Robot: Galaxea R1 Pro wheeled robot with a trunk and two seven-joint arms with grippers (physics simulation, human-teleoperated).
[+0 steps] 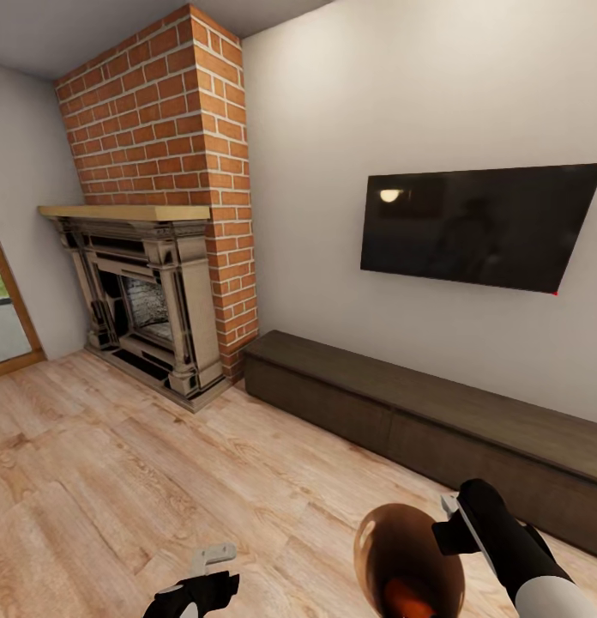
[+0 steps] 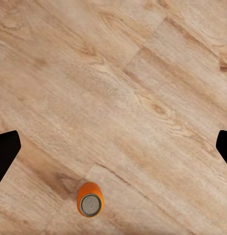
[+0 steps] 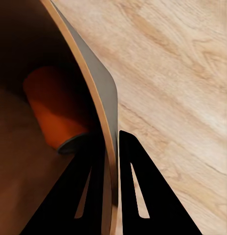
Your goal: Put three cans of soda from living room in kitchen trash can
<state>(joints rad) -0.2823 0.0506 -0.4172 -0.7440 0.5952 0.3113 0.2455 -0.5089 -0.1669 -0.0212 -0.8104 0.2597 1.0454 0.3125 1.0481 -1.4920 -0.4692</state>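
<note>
Soda cans: one orange can (image 3: 55,110) already lies inside the bin (image 1: 407,558), whose rim the right gripper (image 3: 111,161) pinches. Another orange can (image 2: 89,199) stands on the floor (image 1: 118,463) beneath the wide-open, empty left gripper (image 1: 206,577). No blue one is in view.

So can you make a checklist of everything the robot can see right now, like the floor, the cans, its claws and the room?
Surface: light wood floor, bare planks.
Job's things: the bin is held up by its rim, with one orange can lying inside. Another orange can stands upright on the floor below the left claw.
Clutter: nothing seen.
Grippers: right claw is shut on the bin's wall, one finger inside and one outside. Left claw hangs over the floor, open and empty.
Cables: nothing seen.
Surroundings: red-brick fireplace, dark wall TV, long low dark cabinet, white walls.
</note>
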